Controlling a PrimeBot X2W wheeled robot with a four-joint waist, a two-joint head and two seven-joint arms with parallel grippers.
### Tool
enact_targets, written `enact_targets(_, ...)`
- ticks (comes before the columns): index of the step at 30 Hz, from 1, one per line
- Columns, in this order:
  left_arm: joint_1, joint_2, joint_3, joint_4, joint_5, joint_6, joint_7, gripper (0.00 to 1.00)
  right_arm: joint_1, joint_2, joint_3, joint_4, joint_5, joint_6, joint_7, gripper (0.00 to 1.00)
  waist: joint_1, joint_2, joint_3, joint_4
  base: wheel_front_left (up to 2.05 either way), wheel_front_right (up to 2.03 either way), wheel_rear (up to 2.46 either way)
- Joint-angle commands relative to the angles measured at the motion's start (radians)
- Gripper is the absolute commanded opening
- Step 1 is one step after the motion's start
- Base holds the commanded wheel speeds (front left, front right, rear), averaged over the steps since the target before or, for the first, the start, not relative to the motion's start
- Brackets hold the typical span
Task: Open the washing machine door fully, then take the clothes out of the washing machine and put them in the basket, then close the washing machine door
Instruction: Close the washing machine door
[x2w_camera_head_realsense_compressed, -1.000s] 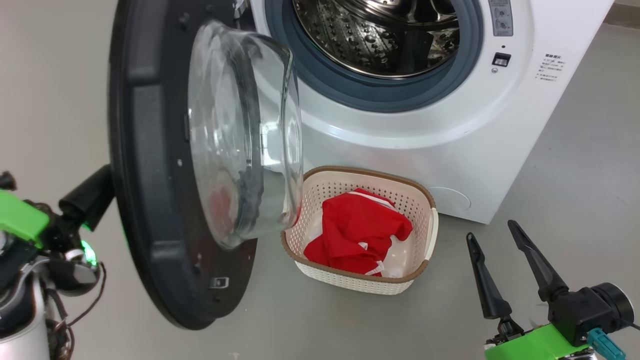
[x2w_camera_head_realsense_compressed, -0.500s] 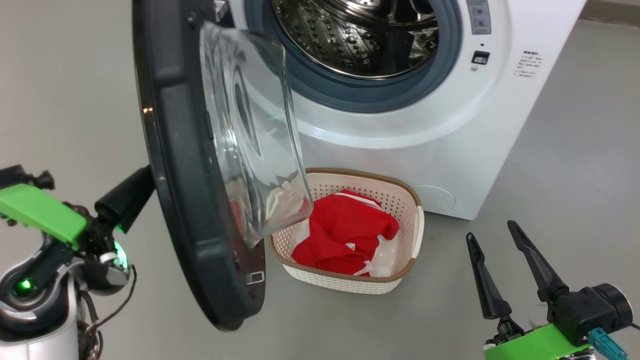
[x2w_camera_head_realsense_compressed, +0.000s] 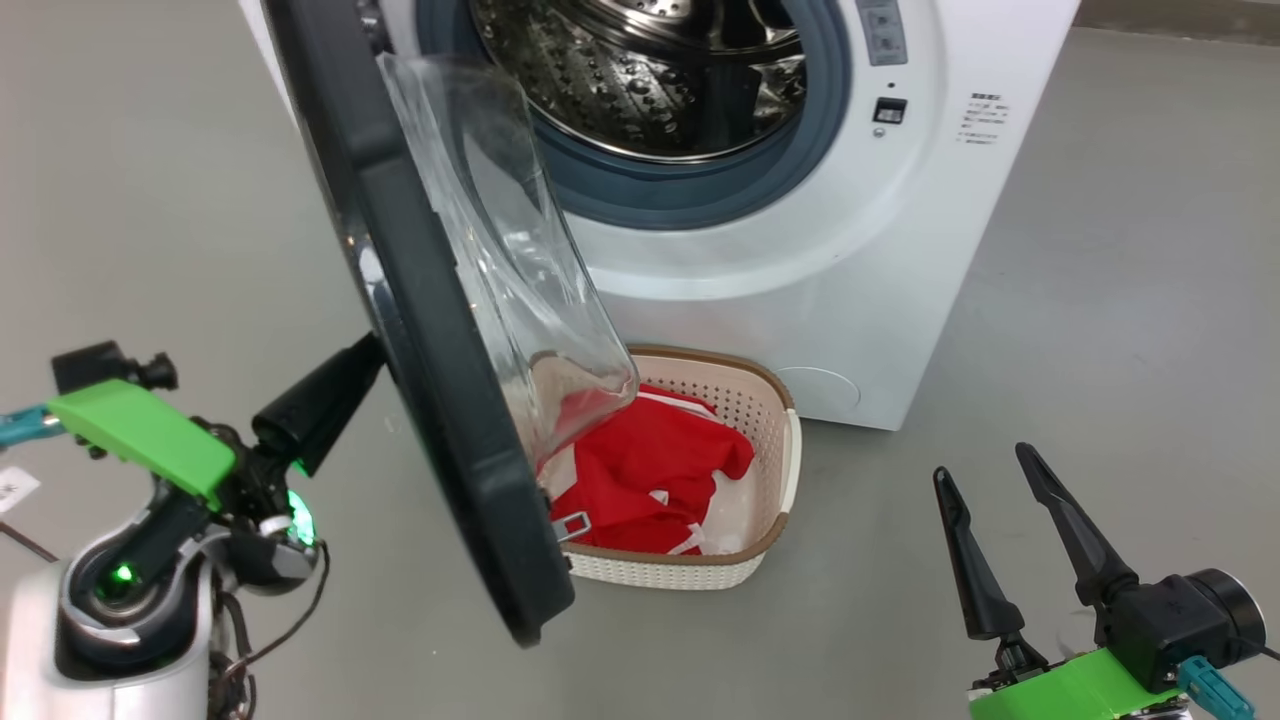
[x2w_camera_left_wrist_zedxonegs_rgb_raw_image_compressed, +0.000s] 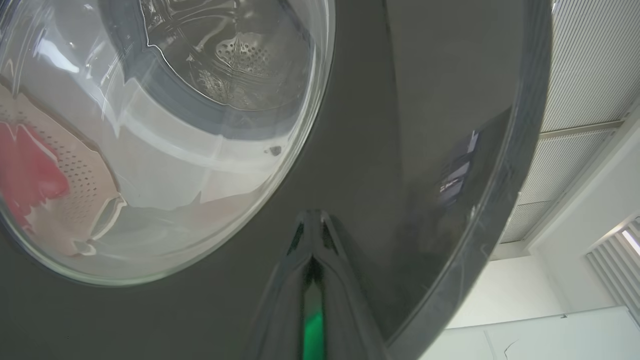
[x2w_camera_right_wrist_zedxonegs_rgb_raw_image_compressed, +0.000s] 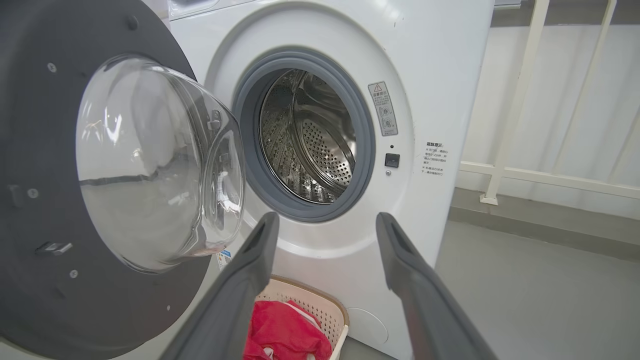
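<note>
Markings: a warning sticker (x2w_camera_right_wrist_zedxonegs_rgb_raw_image_compressed: 383, 108) w/ triangle symbol sits right of the drum (x2w_camera_right_wrist_zedxonegs_rgb_raw_image_compressed: 310, 145). The printed text block (x2w_camera_right_wrist_zedxonegs_rgb_raw_image_compressed: 434, 152) further right is too small to read.

The washing machine door (x2w_camera_head_realsense_compressed: 440, 400) stands part-open, covering the basket (x2w_camera_head_realsense_compressed: 775, 440) on its left side. The clothes (x2w_camera_head_realsense_compressed: 640, 470) lie in the basket, in front of the washing machine (x2w_camera_head_realsense_compressed: 850, 300).

On the left gripper (x2w_camera_head_realsense_compressed: 362, 358), fingers are together, tips apparently touching the door's outer face. On the right gripper (x2w_camera_head_realsense_compressed: 982, 462), fingers are apart and empty, near right.

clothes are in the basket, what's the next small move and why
Probably push the washing machine door toward the opening with the left gripper, shut, its tip on the door's outer face. The clothes lie in the basket, the drum looks empty, and the door stands half open.
</note>
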Motion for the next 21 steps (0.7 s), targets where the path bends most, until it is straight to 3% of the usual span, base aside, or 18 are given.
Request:
enact_targets(1, -0.014, 0.012, 0.012, -0.022, -0.013, -0.012, -0.005, 0.0, -0.019, -0.012, 0.024, -0.023, 0.003, 0.006, -0.006, 1.0, 0.0, 0.0, -0.002, -0.012, 0.0, 0.0, 0.0)
enact_targets(21, -0.101, 0.012, -0.087, 0.07, -0.149, -0.074, -0.123, 0.0, -0.027, -0.012, 0.024, -0.028, -0.005, 0.006, -0.006, 1.0, 0.0, 0.0, 0.033, -0.092, 0.0, 0.0, 0.0)
